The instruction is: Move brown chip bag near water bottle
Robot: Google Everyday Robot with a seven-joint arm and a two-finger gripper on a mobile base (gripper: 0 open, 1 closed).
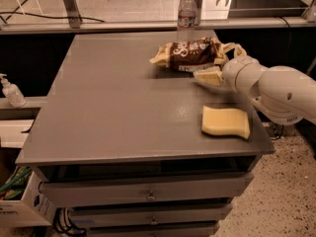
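Note:
The brown chip bag [190, 53] lies on its side at the far right of the grey tabletop [123, 107], just in front of the water bottle [186, 11], which stands upright at the table's back edge. My gripper [221, 63] comes in from the right on a white arm and sits at the bag's right end. It is open: one cream finger [207, 76] lies just in front of the bag and the other shows behind the bag's end. The bag rests on the table.
A yellow sponge [225, 121] lies near the table's right front corner, below my arm. A small white pump bottle [11, 90] stands on a ledge to the left. Drawers are under the tabletop. A rail runs behind the table.

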